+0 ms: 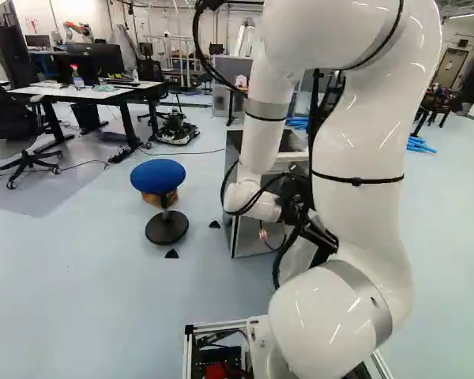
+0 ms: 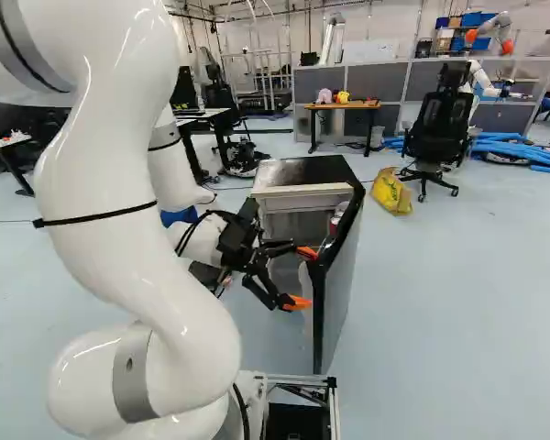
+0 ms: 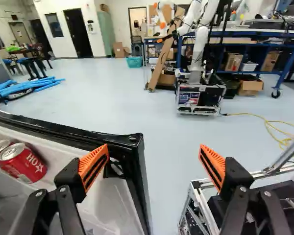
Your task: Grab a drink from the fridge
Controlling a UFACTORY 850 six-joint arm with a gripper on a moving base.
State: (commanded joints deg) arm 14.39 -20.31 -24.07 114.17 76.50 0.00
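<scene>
In the right base view my gripper (image 2: pixel 302 278) is at the near edge of the open fridge door (image 2: pixel 350 266), in front of the fridge (image 2: pixel 302 171). The wrist view shows the gripper (image 3: pixel 153 164) wide open with nothing held. One orange-padded finger overlaps the inner side of the door's black edge (image 3: pixel 141 166); the other stands well out past it. Whether a finger touches the door, I cannot tell. Red drink cans (image 3: pixel 24 164) lie in the door's inner shelf, beyond the finger on that side. The fridge's side (image 1: pixel 255 229) shows behind my arm in the left base view.
A blue stool (image 1: pixel 157 175) stands left of the fridge in the left base view. Farther off are a yellow bag (image 2: pixel 391 191) and a black office chair (image 2: pixel 437 128). Another robot (image 3: pixel 199 49) stands beyond the door. My base's frame (image 3: pixel 198 205) shows near the outer finger.
</scene>
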